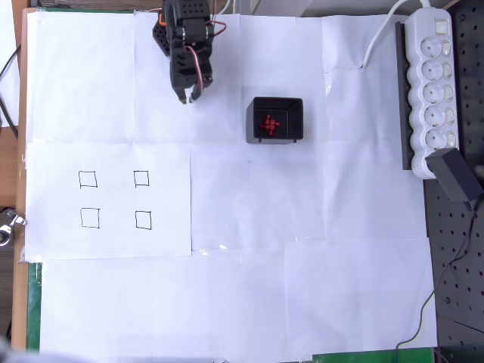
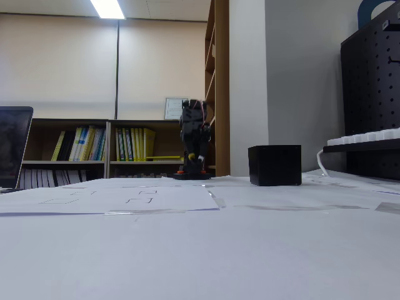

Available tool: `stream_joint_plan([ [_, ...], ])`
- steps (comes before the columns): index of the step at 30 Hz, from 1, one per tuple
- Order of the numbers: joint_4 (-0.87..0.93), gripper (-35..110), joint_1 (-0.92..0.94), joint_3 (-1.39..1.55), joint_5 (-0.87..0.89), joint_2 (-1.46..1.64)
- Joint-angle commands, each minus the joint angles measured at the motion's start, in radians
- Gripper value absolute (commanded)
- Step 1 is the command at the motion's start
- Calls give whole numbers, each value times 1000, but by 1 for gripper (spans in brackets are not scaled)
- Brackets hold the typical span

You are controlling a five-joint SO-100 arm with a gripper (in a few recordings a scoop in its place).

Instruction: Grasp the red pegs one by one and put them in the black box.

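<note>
The black box (image 1: 276,119) stands on the white paper right of centre at the back of the table, and red pegs (image 1: 270,123) lie clustered together on its floor. In the fixed view the black box (image 2: 274,164) is a dark cube whose inside is hidden. My gripper (image 1: 186,97) hangs folded close to the arm's base, left of the box and apart from it, its fingertips apart with nothing between them. From the side, the black arm (image 2: 195,139) stands upright behind the paper.
Several small drawn squares (image 1: 113,199) mark a sheet at the left. A white power strip (image 1: 431,83) and a black adapter (image 1: 458,174) lie along the right edge, beside a black pegboard (image 1: 454,265).
</note>
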Motion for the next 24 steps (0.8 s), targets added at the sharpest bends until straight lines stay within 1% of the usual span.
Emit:
stream_joint_plan([
  [1,12,0,-8,-57,-23,-66],
  [3,37,0,-3,-91,-25,-89],
  [10,-37,0,46,-224,23,-158],
  [14,-11,0,46,-224,-21,-193],
  [21,8,0,71,-224,-35,-235],
  [24,12,0,75,-224,-67,-235],
])
